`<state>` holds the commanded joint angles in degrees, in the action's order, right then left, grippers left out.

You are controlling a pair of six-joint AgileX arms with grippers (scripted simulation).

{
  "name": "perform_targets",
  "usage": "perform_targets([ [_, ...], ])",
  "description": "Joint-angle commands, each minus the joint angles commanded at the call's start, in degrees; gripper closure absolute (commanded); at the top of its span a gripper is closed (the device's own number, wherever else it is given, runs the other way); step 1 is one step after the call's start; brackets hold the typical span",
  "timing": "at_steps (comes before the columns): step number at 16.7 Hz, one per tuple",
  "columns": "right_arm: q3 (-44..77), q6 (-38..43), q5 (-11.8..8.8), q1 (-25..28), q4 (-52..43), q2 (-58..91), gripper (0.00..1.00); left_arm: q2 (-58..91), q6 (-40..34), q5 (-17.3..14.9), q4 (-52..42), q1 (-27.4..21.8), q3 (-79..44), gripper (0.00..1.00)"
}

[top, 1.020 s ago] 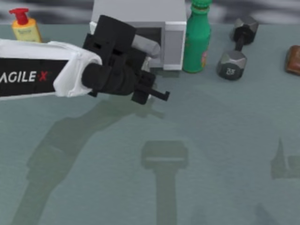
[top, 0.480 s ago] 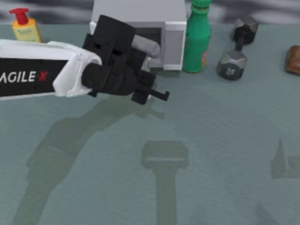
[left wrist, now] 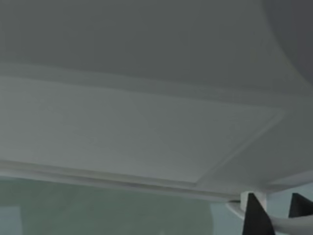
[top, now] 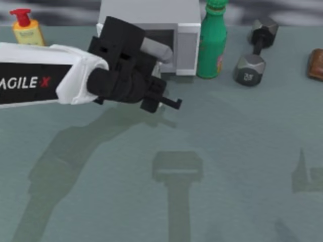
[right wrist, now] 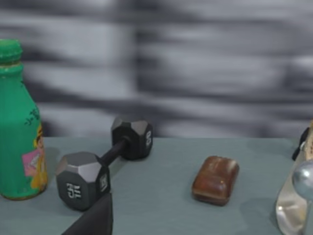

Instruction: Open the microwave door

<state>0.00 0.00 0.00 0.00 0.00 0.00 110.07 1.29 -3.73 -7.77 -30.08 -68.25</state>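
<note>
The silver-grey microwave (top: 151, 12) stands at the back of the table, its grey control panel (top: 186, 48) beside the green bottle. My left arm reaches in front of it and hides most of the microwave door. In the left wrist view the white-framed door (left wrist: 137, 132) fills the picture at a slant, with table showing below it. My left gripper (top: 169, 101) (left wrist: 276, 215) sits at the door's edge, its dark fingers (left wrist: 255, 218) closed around the slim white handle (left wrist: 293, 226). My right gripper (right wrist: 95, 220) is out of the top view, at the right side.
A green bottle (top: 212, 43) stands right beside the microwave, then a black dumbbell (top: 255, 50) and a brown block (top: 316, 64) at the far right. A yellow pump bottle (top: 28, 27) stands back left. A shiny metal object (right wrist: 293, 205) lies near the right gripper.
Almost nothing differs. My left gripper has shifted a hair to the left while holding the handle.
</note>
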Motion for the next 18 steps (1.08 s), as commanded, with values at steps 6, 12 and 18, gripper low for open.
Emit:
perform_targets([
  [6, 0.0, 0.0, 0.0, 0.0, 0.0, 0.0, 0.00, -1.7, 4.1, -2.9, 0.3, 1.9, 1.9, 1.00],
  [12, 0.0, 0.0, 0.0, 0.0, 0.0, 0.0, 0.00, -1.8, 4.6, -3.3, 0.3, 2.1, 2.2, 1.00],
  [18, 0.0, 0.0, 0.0, 0.0, 0.0, 0.0, 0.00, -1.8, 4.6, -3.3, 0.3, 2.1, 2.2, 1.00],
])
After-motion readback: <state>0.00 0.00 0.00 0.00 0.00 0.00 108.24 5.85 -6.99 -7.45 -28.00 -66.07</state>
